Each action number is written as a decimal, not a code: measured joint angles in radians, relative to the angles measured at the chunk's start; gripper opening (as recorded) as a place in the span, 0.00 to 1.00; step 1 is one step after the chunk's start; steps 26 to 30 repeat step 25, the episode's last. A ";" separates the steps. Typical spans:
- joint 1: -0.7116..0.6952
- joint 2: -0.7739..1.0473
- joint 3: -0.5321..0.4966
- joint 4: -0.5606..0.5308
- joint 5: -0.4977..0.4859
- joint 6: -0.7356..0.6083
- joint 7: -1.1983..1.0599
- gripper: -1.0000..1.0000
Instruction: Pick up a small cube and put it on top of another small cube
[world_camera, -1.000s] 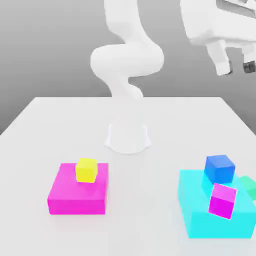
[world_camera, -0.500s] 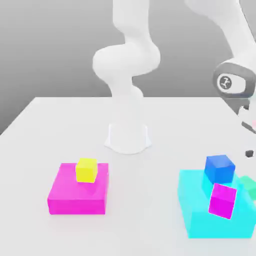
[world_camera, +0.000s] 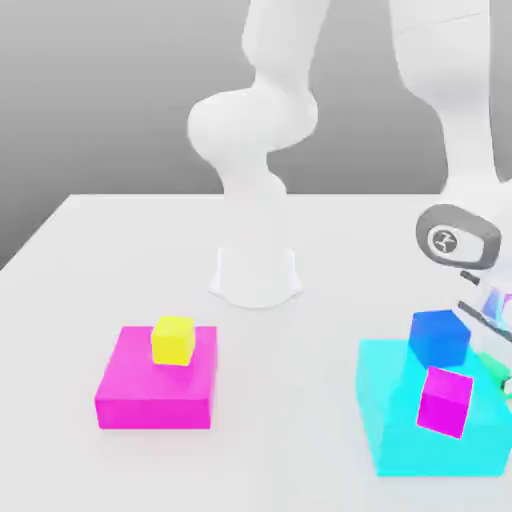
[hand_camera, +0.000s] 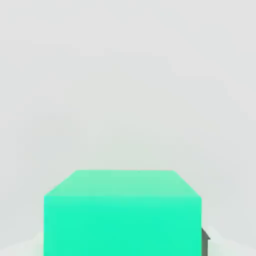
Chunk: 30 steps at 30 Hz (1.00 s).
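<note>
Green is what I'm getting from the hand view: the green cube (hand_camera: 122, 212) is sitting close under the camera on the pale table (hand_camera: 125, 75), showing me a lighter top face and a flat, even front face with clean edges. A dark bit of the gripper is poking out beside one of its lower corners, and I'm not able to tell whether the fingers are spread or closed.

The exterior view is giving me far less of that cube; I'm seeing just a sliver of green (world_camera: 497, 368) at the exterior view's right, tucked behind the cyan block (world_camera: 390, 420) and mostly covered by the arm's wrist (world_camera: 458, 236), which is hanging low over that spot. What this view is adding is everything around it. The blue cube (world_camera: 438, 336) is resting on the far part of the cyan block, and a magenta cube (world_camera: 445, 401) is sitting tilted on the block's near part, just beside the blue one. Well apart, toward the exterior view's left, a yellow cube (world_camera: 173, 340) is sitting on a flat magenta block (world_camera: 140, 390). The arm's white base (world_camera: 256, 275) is standing on the table between and behind the two blocks.
</note>
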 joint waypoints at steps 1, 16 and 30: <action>-0.006 -0.035 0.009 -0.007 0.014 -0.028 -0.010 0.00; -0.255 -0.351 -0.115 0.145 0.125 -0.491 -0.640 0.00; -0.260 -0.228 -0.122 0.107 0.111 -0.332 -0.658 1.00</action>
